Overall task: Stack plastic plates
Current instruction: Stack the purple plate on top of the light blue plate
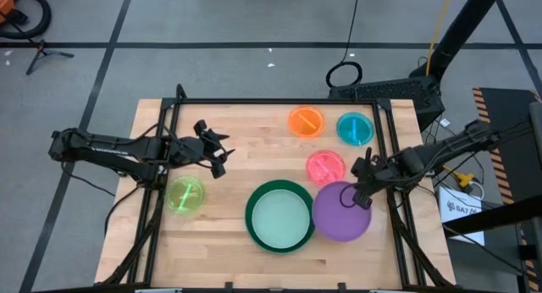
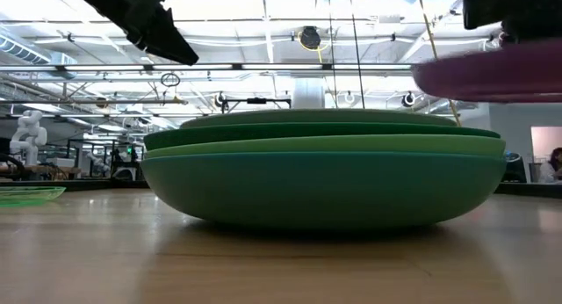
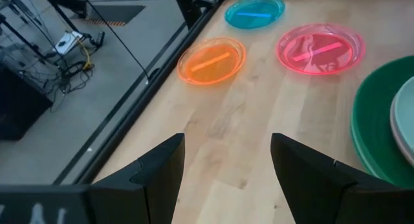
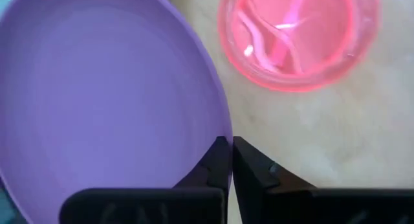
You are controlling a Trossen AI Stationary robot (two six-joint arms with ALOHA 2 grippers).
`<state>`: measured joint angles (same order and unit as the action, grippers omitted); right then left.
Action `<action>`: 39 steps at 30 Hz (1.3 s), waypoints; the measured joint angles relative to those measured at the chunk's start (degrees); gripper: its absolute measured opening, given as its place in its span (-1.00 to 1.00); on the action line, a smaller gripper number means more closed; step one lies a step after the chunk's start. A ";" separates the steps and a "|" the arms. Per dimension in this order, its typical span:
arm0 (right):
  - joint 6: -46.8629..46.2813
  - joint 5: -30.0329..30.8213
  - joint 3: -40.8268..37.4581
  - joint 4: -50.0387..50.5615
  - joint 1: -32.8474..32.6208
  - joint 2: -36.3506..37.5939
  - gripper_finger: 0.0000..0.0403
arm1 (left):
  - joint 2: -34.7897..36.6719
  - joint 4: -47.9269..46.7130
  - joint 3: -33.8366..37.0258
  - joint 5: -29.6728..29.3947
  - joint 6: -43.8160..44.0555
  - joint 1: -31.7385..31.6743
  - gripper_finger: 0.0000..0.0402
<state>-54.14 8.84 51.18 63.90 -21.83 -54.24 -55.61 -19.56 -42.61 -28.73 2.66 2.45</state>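
Observation:
My right gripper (image 1: 359, 194) is shut on a purple plate (image 1: 341, 215), which hangs in the air just right of a stack of large plates (image 1: 279, 215). The stack has a dark green rim and a mint inside. In the low view it (image 2: 320, 181) rests on the table, teal at the bottom, and the purple plate (image 2: 492, 76) hovers above its right side. Small orange (image 1: 306, 121), teal (image 1: 355, 128), pink (image 1: 325, 166) and light green (image 1: 185, 194) plates lie singly on the table. My left gripper (image 1: 216, 153) hovers open, left of centre. My right gripper pinches the purple plate's rim (image 4: 218, 130) between its two fingers, on the plate's far-right side. It comes from above and from the right. The plate is lifted clear of the table and hangs roughly level (image 2: 492, 76).
The wooden table (image 1: 229, 124) is framed by black rails along its left, far and right sides. Bare wood lies in the far-left part and along the near edge. The left wrist view shows the orange (image 3: 212, 60), teal (image 3: 254, 10) and pink (image 3: 320, 48) plates ahead.

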 joint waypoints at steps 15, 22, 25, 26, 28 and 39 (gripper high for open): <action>6.65 9.30 4.74 -13.93 0.03 -1.22 -1.00 | 0.00 -2.20 0.00 0.11 5.44 6.47 0.17; 6.81 10.84 4.70 -22.60 1.27 -8.09 -0.99 | 0.00 -2.18 0.00 0.17 5.44 9.37 0.17; 6.83 10.70 4.70 -25.56 2.09 -11.85 -0.98 | 0.00 -2.16 0.00 0.26 5.43 9.96 0.17; 6.82 10.65 4.70 -26.19 2.49 -13.05 -0.98 | 0.00 -2.16 0.00 0.26 5.42 10.06 0.17; 6.76 10.60 4.70 -27.34 3.25 -15.43 -0.98 | 0.00 -2.16 0.00 0.26 5.42 10.12 0.17; 7.95 7.84 4.68 -34.15 6.20 -22.49 -0.83 | 0.00 -2.28 0.00 -0.25 8.08 10.12 0.17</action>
<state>-46.19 16.69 55.86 29.75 -15.64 -76.73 -55.61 -21.84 -42.61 -28.98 10.74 12.58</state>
